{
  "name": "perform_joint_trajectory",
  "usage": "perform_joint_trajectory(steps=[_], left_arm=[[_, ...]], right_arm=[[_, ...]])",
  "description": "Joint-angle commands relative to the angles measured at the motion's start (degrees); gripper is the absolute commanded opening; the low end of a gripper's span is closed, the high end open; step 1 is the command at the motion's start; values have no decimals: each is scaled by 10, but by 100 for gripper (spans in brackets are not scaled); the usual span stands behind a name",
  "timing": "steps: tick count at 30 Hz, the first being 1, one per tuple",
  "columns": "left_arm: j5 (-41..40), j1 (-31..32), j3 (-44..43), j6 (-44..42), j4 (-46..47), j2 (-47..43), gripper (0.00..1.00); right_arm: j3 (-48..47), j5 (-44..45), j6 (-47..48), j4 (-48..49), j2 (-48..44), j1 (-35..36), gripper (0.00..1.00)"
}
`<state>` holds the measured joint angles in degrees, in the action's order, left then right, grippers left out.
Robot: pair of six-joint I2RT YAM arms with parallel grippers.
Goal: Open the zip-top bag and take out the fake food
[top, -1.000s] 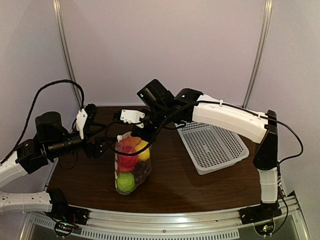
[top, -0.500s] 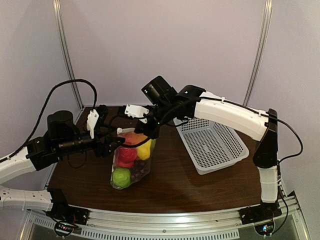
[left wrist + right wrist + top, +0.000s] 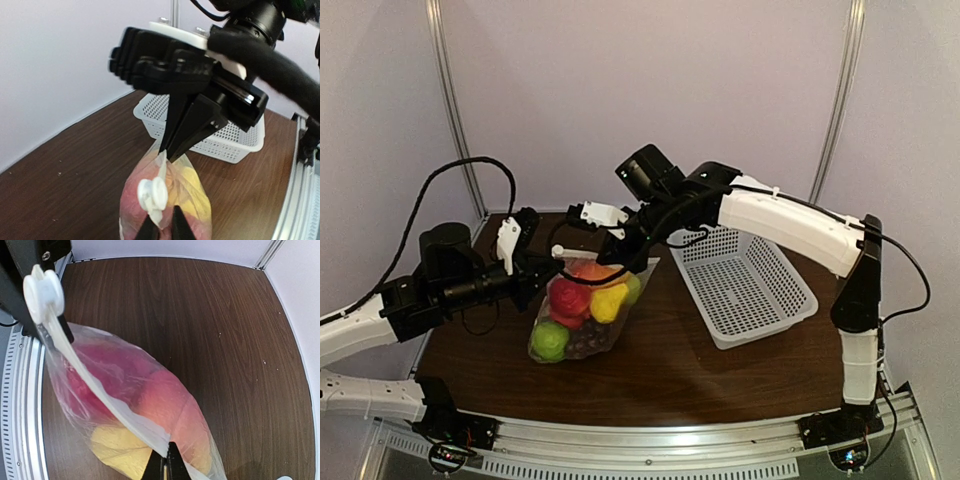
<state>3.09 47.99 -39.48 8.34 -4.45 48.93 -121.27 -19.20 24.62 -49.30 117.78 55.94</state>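
The zip-top bag (image 3: 582, 312) hangs tilted between both grippers, its lower end clear of the table. Through it shows the fake food (image 3: 570, 298): red, yellow and green round pieces and dark grapes. My left gripper (image 3: 161, 229) is shut on the bag's top strip just under the white slider (image 3: 152, 194); in the top view this gripper (image 3: 550, 266) is at the bag's left corner. My right gripper (image 3: 167, 466) is shut near the middle of the zip strip, above a yellow piece (image 3: 120, 446) and an orange-red piece (image 3: 172, 400). From above it (image 3: 632, 262) sits near the middle of the bag's top edge.
A white perforated basket (image 3: 750, 290) stands to the right on the dark wooden table (image 3: 720, 375); it also shows behind the right gripper's black fingers (image 3: 185, 130) in the left wrist view. An aluminium rail (image 3: 650, 445) runs along the near edge.
My left gripper moved in and closed on the bag's slider end. The bag tipped from near upright to slanting, its bottom swinging left. The right arm rose a little, still gripping.
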Motion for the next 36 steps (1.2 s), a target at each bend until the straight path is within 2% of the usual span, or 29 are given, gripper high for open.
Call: perform_joint_trajectory(steps=[1,4,10,13,21,31,36], left_arm=[[-16,-3,6,-13,40,-11,0],[-16,-3,3,-24,66,-3,0],[18,-3,-3,-33,91,13,0],[32,-3,-6,-35,93,19,0],[47,-3,-11,-35,90,20,0],[46,-3,-12,-39,88,18,0],[39,-3,-13,-43,80,15,0]], right_arm=[[-2,-52,1,-13,-42,-4,0],[-19,-96,14,-30,-38,-4,1],[-47,-163,1,-15,-34,-4,39],[-69,-180,-17,3,-20,-4,46],[-115,-241,-61,29,22,-4,46],[-118,-257,-59,28,42,-4,46],[-114,-270,-57,28,44,-5,34]])
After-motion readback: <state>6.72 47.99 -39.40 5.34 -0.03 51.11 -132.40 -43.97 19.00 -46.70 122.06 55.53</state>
